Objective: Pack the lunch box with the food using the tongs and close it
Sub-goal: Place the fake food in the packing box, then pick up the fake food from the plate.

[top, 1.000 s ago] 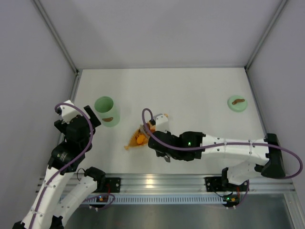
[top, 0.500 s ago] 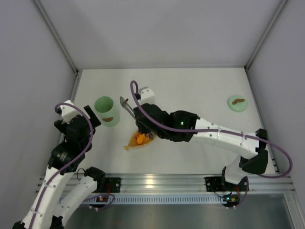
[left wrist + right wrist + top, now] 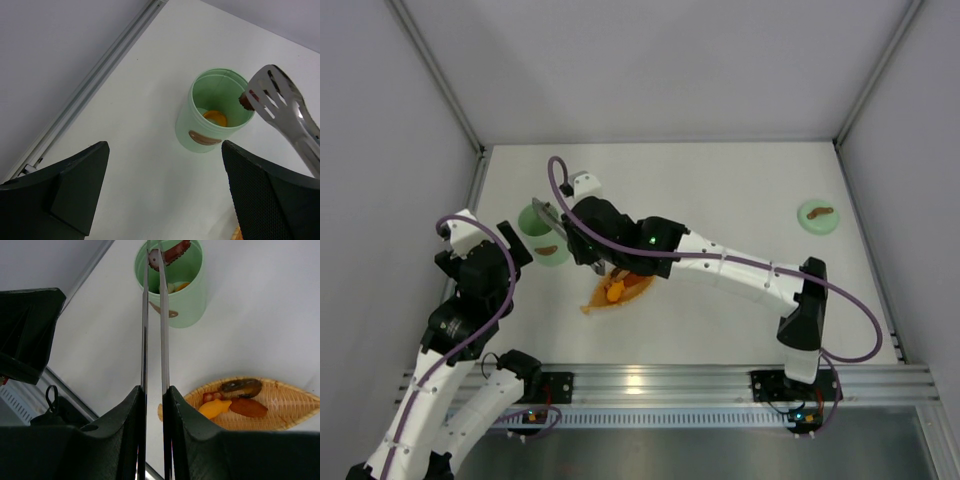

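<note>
The mint-green lunch box (image 3: 200,131) stands open at the left of the table, with an orange piece (image 3: 216,118) inside. My right gripper (image 3: 153,390) is shut on the silver tongs (image 3: 152,315). The tongs' tips pinch a dark red-brown food piece (image 3: 176,252) just over the tub's rim (image 3: 533,222). More food (image 3: 215,408) lies in the orange leaf-shaped tray (image 3: 295,402). My left gripper (image 3: 165,146) is open and empty, hanging near the tub on its near-left side. The round lid (image 3: 817,216) lies at the far right.
The leaf tray (image 3: 631,291) sits just right of the tub, under my right arm (image 3: 720,268). White enclosure walls and a metal rail (image 3: 95,75) close off the left side. The aluminium base rail runs along the near edge.
My right arm has swung from over the tray leftward and away from the base, carrying the tongs and the dark piece to above the tub. The left arm has not moved.
</note>
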